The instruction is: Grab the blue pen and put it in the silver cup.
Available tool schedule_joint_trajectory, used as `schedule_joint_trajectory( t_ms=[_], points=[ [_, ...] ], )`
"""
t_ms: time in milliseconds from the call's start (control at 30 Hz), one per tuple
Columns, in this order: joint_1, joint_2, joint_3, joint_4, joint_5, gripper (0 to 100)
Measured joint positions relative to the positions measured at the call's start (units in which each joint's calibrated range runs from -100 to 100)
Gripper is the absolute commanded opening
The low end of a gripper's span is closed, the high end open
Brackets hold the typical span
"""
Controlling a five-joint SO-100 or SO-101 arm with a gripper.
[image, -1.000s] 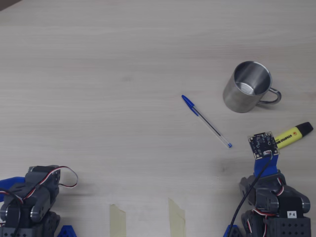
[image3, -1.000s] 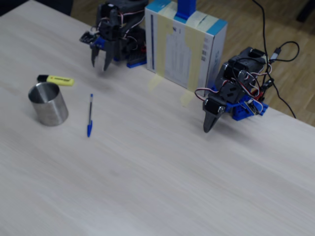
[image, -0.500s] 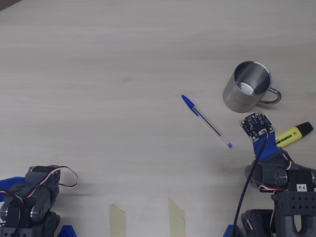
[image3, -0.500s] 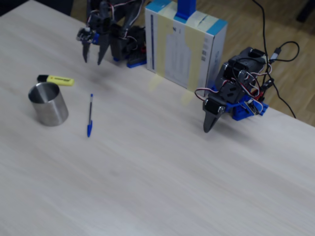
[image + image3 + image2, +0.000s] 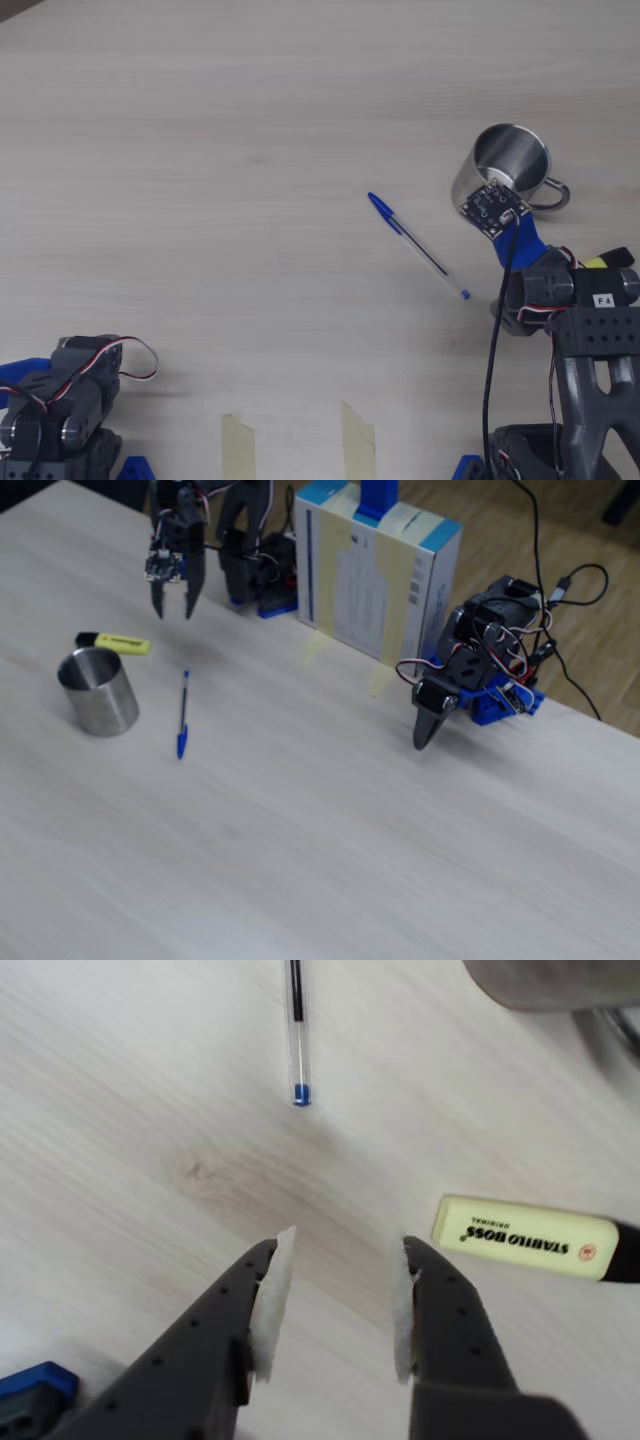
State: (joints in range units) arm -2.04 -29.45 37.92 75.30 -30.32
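Observation:
The blue pen [image 5: 417, 245] lies flat on the pale wooden table, its blue cap pointing away from my arm. In the wrist view its clear barrel and blue end plug [image 5: 299, 1078] lie ahead of and slightly left of my gripper [image 5: 346, 1238], which is open, empty and above bare table. The silver cup [image 5: 505, 162] stands upright beside the pen, handle toward my arm. In the fixed view my gripper [image 5: 172, 611] hangs open above the table, behind the pen [image 5: 182, 715] and the cup [image 5: 98, 690].
A yellow highlighter [image 5: 525, 1240] with a black cap lies just right of my gripper, near the cup. A second arm [image 5: 470, 680] rests folded, and a tall box [image 5: 375, 570] stands at the table's edge. Two tape strips [image 5: 350, 435] mark the near edge.

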Motion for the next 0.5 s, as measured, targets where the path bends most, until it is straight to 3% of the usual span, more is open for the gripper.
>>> schedule_joint_trajectory(
  t_ms=[500],
  points=[
    [-0.2, 21.2, -18.0, -0.1, 4.7, 17]
  ],
)
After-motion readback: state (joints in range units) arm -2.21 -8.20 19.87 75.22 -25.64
